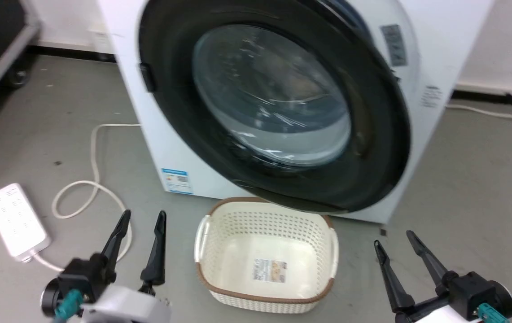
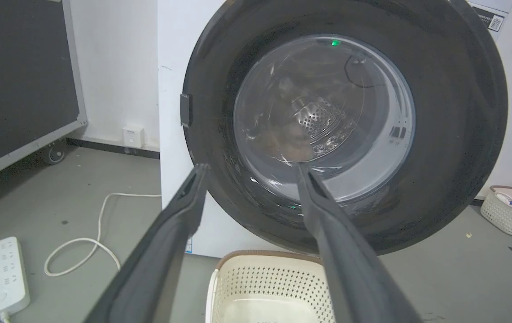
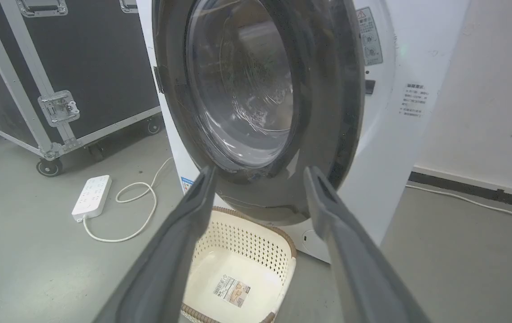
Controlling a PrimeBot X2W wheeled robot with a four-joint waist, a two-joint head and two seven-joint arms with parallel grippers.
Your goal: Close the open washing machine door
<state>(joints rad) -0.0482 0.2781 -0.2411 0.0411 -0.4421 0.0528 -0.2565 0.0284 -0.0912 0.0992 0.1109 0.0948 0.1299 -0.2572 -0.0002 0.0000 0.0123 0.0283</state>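
Head view: left hand and right hand stood open, empty. Ahead, the washing machine door hung ajar; I judged pushing next.

One washer with one door. Two baskets: the near basket just before the washer, the far basket off to its side. One power strip, one case — both beside the washer.

Grey floor bears the washing machine; a basket; power strip; cable.
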